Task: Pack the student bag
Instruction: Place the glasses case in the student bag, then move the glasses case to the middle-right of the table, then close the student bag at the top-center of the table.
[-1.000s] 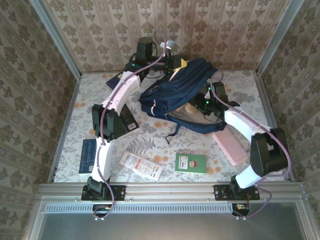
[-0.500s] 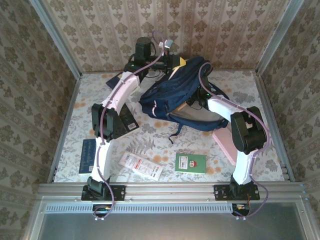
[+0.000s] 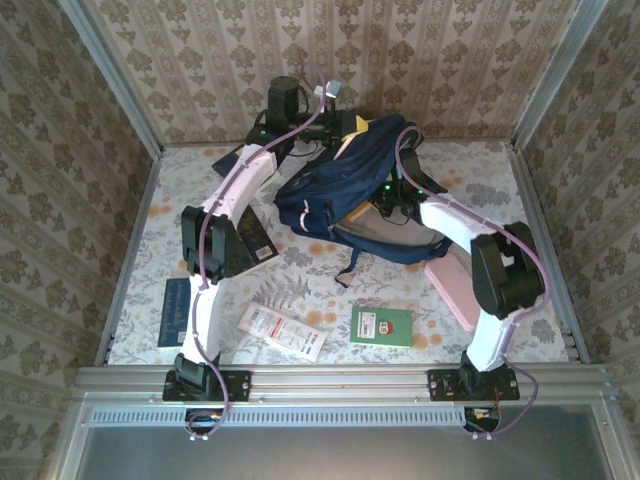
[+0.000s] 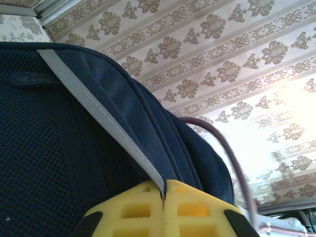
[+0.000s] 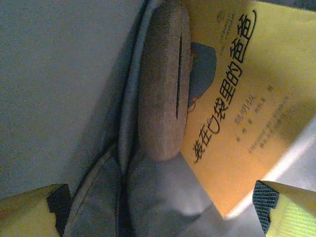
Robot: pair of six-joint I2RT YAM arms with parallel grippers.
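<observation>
Student bag (image 3: 345, 185): on table (image 3: 300, 275)
Left gripper (image 4: 164, 197): jaws clenched on its trim (image 4: 98, 113)
Right gripper (image 5: 158, 207): jaws released above yellow book (image 5: 237, 98)

The student bag (image 3: 345, 180) was navy blue, with a pale grey stripe (image 4: 98, 111) on its seam. Inside it, a yellow book (image 5: 237, 98) carried black characters and a blue figure, beside a grey-brown pouch (image 5: 163, 79). The left gripper (image 4: 163, 195) and the right gripper (image 5: 163, 202) had yellow fingers. In front of the bag lay a green book (image 3: 381, 326) and a white-and-red packet (image 3: 281, 331), and right of it a pink case (image 3: 450, 290). The table (image 3: 165, 235) under the bag was white with orange and grey flowers. The wall (image 3: 450, 60) behind it was beige damask.
</observation>
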